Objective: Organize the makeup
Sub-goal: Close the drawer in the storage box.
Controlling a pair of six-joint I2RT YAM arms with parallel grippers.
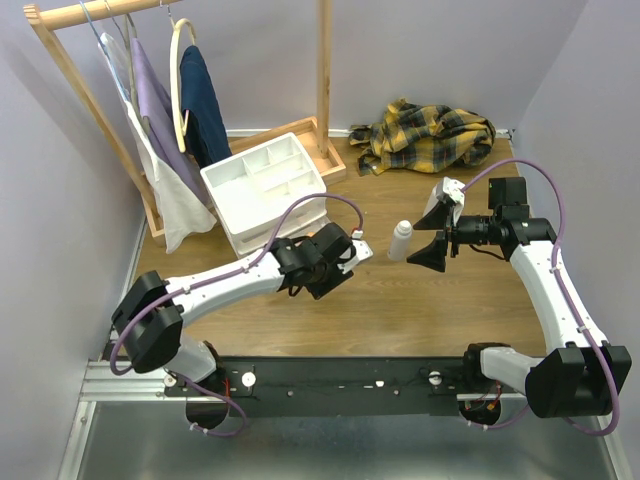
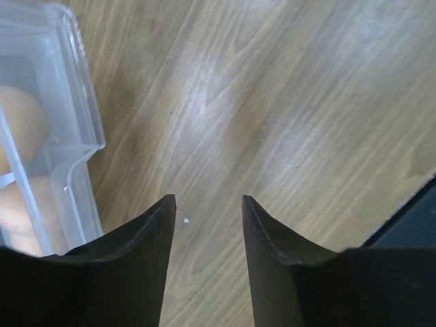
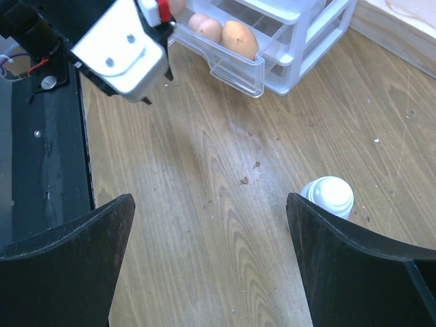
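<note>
The left claw (image 2: 208, 204) hangs low over the bare wood of the desk (image 1: 450, 310), its dark fingers partway apart with nothing between them, just beside the pulled-out clear drawer (image 3: 225, 65). In that drawer lie peach egg-shaped sponges (image 3: 238, 39), smooth and matte. A small white bottle (image 1: 400, 240) with a ribbed, domed cap stands upright on the desk between the two arms. The right claw (image 3: 209, 201) is spread wide and empty, the bottle just beside one finger; whether they touch is unclear
</note>
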